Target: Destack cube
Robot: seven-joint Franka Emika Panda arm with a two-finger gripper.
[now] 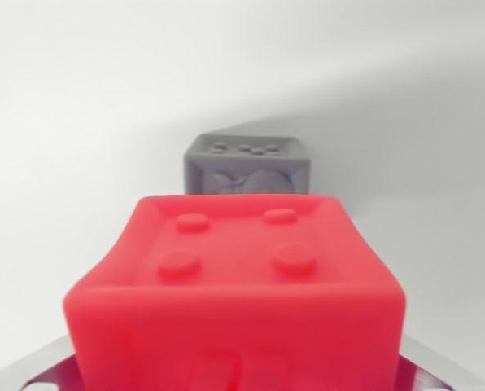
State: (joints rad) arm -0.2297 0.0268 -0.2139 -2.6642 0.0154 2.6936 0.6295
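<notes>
White and matte, the bench point(80, 122) fills nearly the whole wrist view, evenly lit, with a soft grey shadow spreading from the upper right toward the middle; no wall or other part of the room shows. Close to the camera sits a red cube point(234, 285), blurred, with four round studs on its top face and raised shapes on its near face. Beyond it, standing apart on the bench, is a smaller-looking grey cube point(246, 167) with small studs on top and a relief figure on its front. Grey metal parts of the tool point(234, 379) show at both lower corners beside the red cube, and its fingers clamp the cube.
</notes>
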